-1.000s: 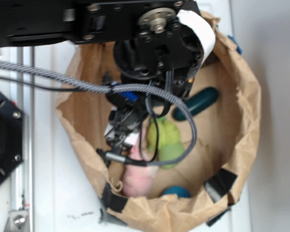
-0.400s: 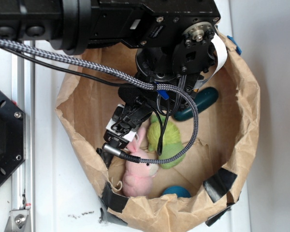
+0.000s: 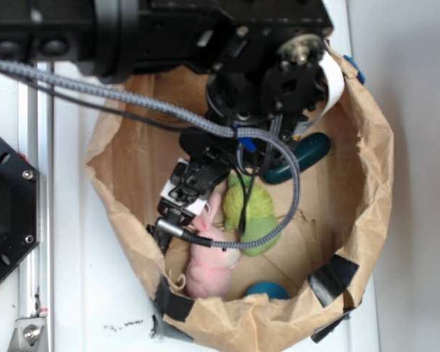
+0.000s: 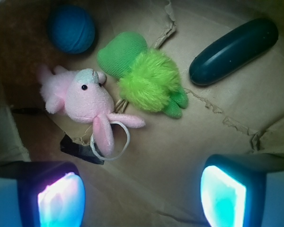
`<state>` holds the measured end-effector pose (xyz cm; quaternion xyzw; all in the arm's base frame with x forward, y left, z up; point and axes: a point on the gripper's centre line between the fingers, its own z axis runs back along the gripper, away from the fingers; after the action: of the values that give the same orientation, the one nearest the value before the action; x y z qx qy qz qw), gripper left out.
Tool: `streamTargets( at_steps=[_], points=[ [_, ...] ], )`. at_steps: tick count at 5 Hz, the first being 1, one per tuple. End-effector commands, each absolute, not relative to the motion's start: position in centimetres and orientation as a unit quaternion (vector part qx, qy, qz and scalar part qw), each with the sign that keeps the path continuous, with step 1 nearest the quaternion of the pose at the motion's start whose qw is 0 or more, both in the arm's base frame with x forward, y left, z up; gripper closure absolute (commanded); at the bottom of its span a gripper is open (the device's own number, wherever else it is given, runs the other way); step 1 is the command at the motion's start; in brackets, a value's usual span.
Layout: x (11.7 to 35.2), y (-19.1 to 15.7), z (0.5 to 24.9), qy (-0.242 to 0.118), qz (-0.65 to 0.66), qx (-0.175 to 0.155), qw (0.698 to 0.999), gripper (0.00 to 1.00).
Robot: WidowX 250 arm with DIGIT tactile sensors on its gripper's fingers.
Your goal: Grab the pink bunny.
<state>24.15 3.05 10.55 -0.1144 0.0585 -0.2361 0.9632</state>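
Since a second ago the arm has turned a little, and the wide-open, empty pincer (image 4: 142, 189) hangs above the bunny (image 4: 87, 97) at centre left, light and soft; grip its plump body.

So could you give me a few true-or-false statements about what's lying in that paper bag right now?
1. The pink bunny lies beside the green plush toy. True.
2. The gripper is holding the bunny. False: it is open, with nothing between its fingers.
3. A blue ball lies in the paper bag. True.
4. The dark oblong object rests on top of the bunny. False: it lies apart, beyond the green toy.
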Motion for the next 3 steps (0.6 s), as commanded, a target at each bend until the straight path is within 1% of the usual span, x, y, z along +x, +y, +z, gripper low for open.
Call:
streamTargets(
  at_steps=[1, 2, 3],
  points=[
    [23.6, 1.3, 8.9, 0.012, -0.274, -0.061, 0.960, 0.00],
    [24.0, 0.5, 8.2, -0.029, -0.261, -0.061, 0.963, 0.00],
    [24.2, -0.8, 7.5, -0.043, -0.247, -0.074, 0.965, 0.00]
  ],
)
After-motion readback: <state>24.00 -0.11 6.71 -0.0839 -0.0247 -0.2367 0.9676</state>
